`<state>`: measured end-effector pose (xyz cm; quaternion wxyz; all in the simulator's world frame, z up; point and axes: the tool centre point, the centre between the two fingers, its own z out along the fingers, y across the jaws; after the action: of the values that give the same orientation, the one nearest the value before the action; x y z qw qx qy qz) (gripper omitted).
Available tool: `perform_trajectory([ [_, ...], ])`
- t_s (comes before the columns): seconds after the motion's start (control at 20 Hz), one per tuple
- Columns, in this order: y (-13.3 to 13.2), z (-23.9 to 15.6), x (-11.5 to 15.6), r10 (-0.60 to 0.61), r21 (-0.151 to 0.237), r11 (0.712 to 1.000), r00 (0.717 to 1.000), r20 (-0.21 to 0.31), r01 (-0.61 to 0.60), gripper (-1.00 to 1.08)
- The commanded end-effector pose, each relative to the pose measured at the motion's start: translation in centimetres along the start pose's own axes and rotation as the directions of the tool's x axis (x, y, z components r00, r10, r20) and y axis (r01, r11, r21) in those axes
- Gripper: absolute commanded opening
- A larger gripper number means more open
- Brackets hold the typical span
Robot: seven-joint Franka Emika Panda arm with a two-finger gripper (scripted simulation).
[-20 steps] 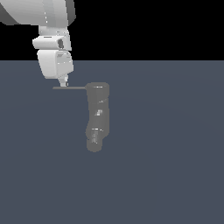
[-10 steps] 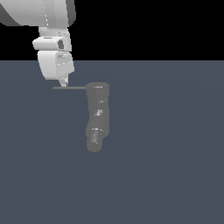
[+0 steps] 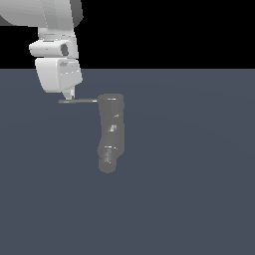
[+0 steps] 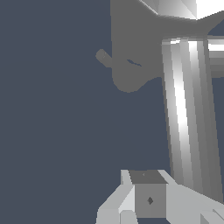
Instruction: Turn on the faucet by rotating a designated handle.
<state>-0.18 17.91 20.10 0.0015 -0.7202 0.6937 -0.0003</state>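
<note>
Glossy gray faucet [image 3: 111, 132] with white highlights, dark gray handle [image 3: 78, 101], white fingers [image 3: 70, 93], slate-blue tabletop [image 3: 189, 164].

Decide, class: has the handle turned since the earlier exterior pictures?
Yes, slightly. The handle projects from the faucet top toward the exterior view's left, but slanting slightly lower than before, with the gripper at its tip.

One faucet [image 3: 111, 133] shows in the exterior view, a single gray glossy body, and one handle [image 3: 78, 101] projects from its top end as a thin dark rod. One white robot arm [image 3: 52, 35] is in view, ending in one claw [image 3: 70, 94]; only one of its fingers [image 3: 71, 93] can be made out there, so their count cannot be told. One dark blue-gray surface [image 3: 189, 174] carries the lot. In the wrist view there is again one faucet [image 4: 188, 113].
</note>
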Motion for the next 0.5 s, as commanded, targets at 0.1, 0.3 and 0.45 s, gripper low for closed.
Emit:
perform_trajectory([
  [0.1, 1.5, 0.0, 0.2, 0.002, -0.003, 1.000, 1.000, -0.003, -0.002, -1.00],
  [0.3, 2.6, 0.0, 0.3, 0.002, -0.003, 1.000, 1.000, -0.002, -0.002, -1.00],
  [0.45, 3.5, 0.0, 0.3, 0.002, -0.003, 1.000, 1.000, -0.002, -0.002, -1.00],
])
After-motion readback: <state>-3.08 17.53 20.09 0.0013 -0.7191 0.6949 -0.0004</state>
